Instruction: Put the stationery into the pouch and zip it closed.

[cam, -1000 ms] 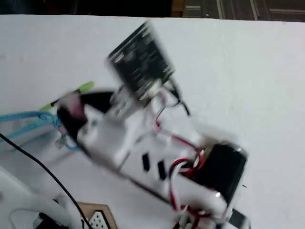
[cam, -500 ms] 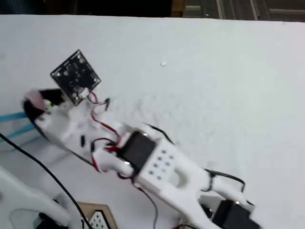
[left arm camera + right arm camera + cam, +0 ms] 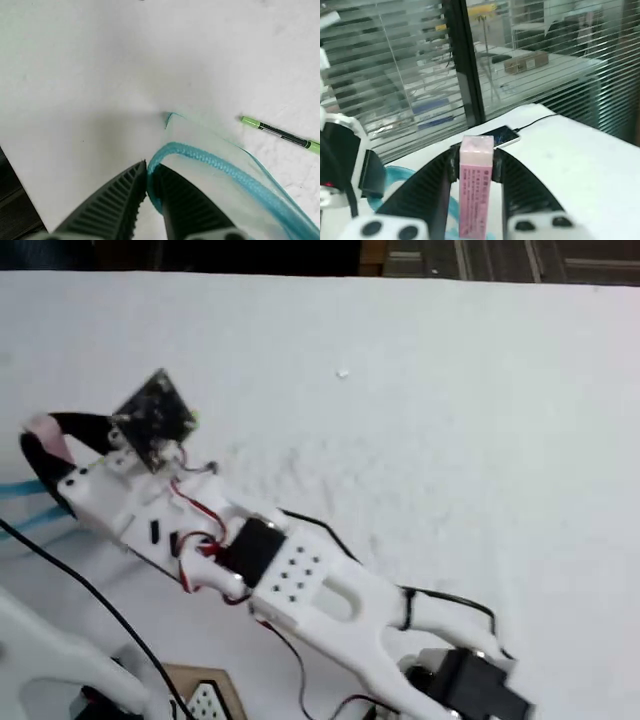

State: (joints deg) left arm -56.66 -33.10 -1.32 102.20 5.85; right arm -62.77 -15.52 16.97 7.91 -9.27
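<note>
Right wrist view: the right gripper (image 3: pixel 475 152) clamps the eraser (image 3: pixel 476 195) lengthwise between its jaws, just beside the pouch (image 3: pixel 395 176), whose teal edge the left gripper (image 3: pixel 148 176) pinches tight, the pen (image 3: pixel 280 134) lying near.

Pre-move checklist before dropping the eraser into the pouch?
1. Grip: right gripper shut on eraser, ok.
2. Hold: left gripper pinches pouch by its teal edge, ok.
3. Mouth: whether the pouch is open, cannot tell.
4. Alignment: eraser over the pouch opening, cannot tell.
5. Leftovers: green pen lies on the table beside the pouch, not ok.
</note>
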